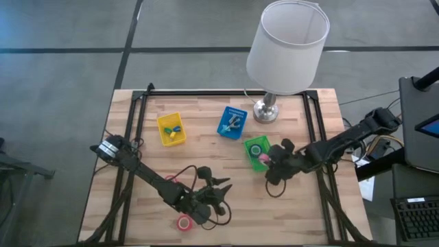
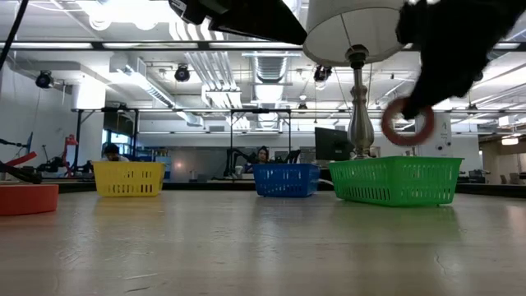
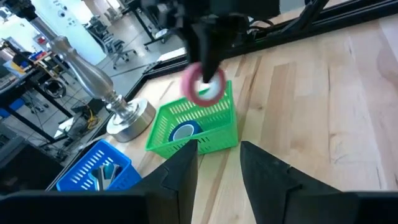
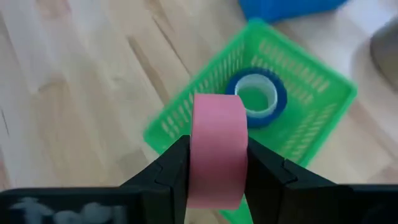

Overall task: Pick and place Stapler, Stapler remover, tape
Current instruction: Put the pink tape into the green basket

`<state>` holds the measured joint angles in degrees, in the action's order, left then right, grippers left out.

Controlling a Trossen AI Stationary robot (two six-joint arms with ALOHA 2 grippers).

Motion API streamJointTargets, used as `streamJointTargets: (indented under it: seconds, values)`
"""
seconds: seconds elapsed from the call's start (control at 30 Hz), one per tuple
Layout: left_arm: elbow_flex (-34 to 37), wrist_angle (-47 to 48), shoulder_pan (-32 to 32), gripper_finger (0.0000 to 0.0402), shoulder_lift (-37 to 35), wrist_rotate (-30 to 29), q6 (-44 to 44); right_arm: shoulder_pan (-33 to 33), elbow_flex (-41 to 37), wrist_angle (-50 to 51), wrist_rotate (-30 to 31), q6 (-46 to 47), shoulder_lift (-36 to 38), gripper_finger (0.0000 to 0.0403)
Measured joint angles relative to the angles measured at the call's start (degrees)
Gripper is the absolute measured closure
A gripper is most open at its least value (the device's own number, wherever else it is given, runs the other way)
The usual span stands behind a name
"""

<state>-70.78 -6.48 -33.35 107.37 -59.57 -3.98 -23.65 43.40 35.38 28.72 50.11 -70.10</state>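
My right gripper (image 4: pixel 217 180) is shut on a pink tape roll (image 4: pixel 217 155), which hangs above the green tray (image 1: pixel 252 145) in the high view. A blue tape roll (image 4: pixel 255 96) lies flat inside that tray. A red tape roll (image 1: pixel 184 221) lies flat on the table near its near edge, close to my left gripper (image 1: pixel 221 192). My left gripper (image 3: pixel 217 165) is open, touches nothing and points toward the green tray (image 3: pixel 199 130). The yellow tray (image 1: pixel 171 129) and blue tray (image 1: pixel 232 122) hold small items. My right gripper pinches the pink roll between its two fingers, one on each flat side face (image 4: pixel 194 149), with the outer band facing the wrist camera. The fingers come from above, slanting down. The roll (image 2: pixel 407 122) stands on edge, lifted clear above the green tray (image 2: pixel 394 181).
A table lamp with a white shade (image 1: pixel 287 44) stands on its metal base (image 1: pixel 266 111) at the far edge, right of the blue tray and beyond the green tray. Black rails (image 1: pixel 137 123) run along the table's left and right sides. Bare wood lies in the table's middle and near right.
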Motion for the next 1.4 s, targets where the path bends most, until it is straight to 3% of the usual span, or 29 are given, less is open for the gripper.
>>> streamJointTargets:
  seconds: [0.2,0.4,0.77,1.13,1.27,1.4]
  values:
    - [0.0,0.04,0.76,0.0276,0.04,0.0,-0.16,5.13,-6.15,-4.88,-4.56,-1.75,2.87,0.029]
    - [0.0,0.03,1.15,0.0276,0.07,0.0,-0.36,8.18,-12.19,-17.67,-16.85,-7.44,2.55,0.0281]
    - [0.0,0.06,2.04,0.0276,0.07,-0.02,-0.34,10.79,-13.57,-18.79,-21.49,-11.49,2.53,0.0248]
    - [0.0,0.08,2.73,0.0278,0.07,-0.02,-0.34,13.63,-11.78,-15.86,-10.24,-22.95,2.53,0.0223]
    - [0.0,0.08,2.78,0.0275,0.07,-0.02,-0.33,13.85,-11.76,-15.89,-9.43,-29.73,2.53,0.023]
    - [0.0,0.08,2.88,0.0277,0.07,-0.02,-0.33,13.85,-11.28,-15.98,-12.03,-30.41,2.53,0.0231]
